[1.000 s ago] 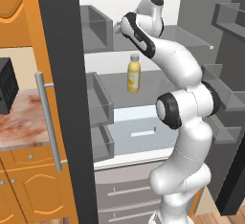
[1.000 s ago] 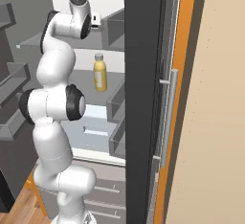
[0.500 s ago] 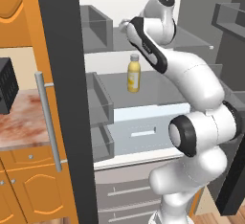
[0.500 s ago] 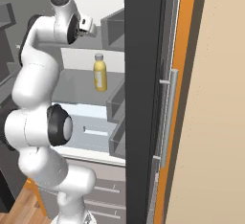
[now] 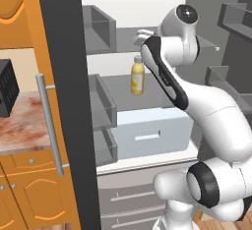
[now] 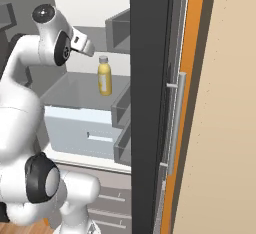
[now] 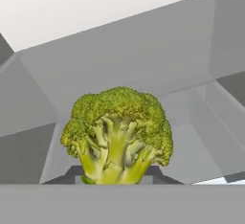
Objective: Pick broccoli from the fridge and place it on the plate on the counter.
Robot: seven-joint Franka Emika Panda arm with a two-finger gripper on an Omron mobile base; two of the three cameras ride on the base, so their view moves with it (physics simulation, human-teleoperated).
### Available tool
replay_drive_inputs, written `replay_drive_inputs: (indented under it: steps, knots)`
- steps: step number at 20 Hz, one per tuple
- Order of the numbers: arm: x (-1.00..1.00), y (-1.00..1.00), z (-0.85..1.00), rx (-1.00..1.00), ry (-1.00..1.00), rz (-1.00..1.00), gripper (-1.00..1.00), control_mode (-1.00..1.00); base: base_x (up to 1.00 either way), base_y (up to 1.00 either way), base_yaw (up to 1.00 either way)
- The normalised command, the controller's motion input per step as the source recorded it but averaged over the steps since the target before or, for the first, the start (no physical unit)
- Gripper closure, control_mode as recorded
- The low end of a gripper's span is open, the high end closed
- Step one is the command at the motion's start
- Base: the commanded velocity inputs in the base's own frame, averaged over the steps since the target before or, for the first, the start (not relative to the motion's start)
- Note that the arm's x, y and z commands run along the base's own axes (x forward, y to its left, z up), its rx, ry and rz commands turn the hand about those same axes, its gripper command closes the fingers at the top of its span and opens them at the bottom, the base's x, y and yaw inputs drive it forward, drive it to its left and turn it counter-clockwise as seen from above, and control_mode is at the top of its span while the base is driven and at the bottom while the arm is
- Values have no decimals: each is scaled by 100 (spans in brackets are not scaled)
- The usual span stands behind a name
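1. The white arm is reaching into the open fridge (image 5: pixel 147 140), its gripper (image 7: pixel 119 177) pinching the broccoli (image 7: pixel 118 134) by the stalk — the green head is sitting upright between the dark finger tips in the hand view.
2. The broccoli is hanging above a grey shelf inside the fridge, the white back wall rising behind it.
3. A yellow bottle (image 5: pixel 138 76) with a grey cap is standing upright on the shelf below the hand, near that shelf's middle, in the left base view; the right base view shows the bottle (image 6: pixel 104 75) just beside the wrist.
4. A pale drawer (image 5: pixel 150 133) is sitting under the bottle's shelf.
5. The counter (image 5: pixel 22 126) is lying to the left of the fridge — a black box (image 5: pixel 7 86) is standing at its back edge.
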Motion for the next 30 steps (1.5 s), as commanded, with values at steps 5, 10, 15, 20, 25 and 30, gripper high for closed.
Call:
replay_drive_inputs:
  steps: [5, 10, 15, 20, 25, 30]
  knots:
    - [-94, -14, -32, 1, 6, 0, 100, -100, 0, 0, 0]
    - [-90, -24, -21, 3, 9, 0, 100, -100, 0, 0, 0]
    - [-34, -8, -21, 0, 10, 0, 100, -100, 0, 0, 0]
    - [-1, 0, -19, 0, 8, 0, 100, -100, 0, 0, 0]
    - [-1, 0, -2, 0, 0, 0, 100, -100, 0, 0, 0]
    - [-2, 0, 0, 0, 0, 0, 100, 100, -14, 0, 0]
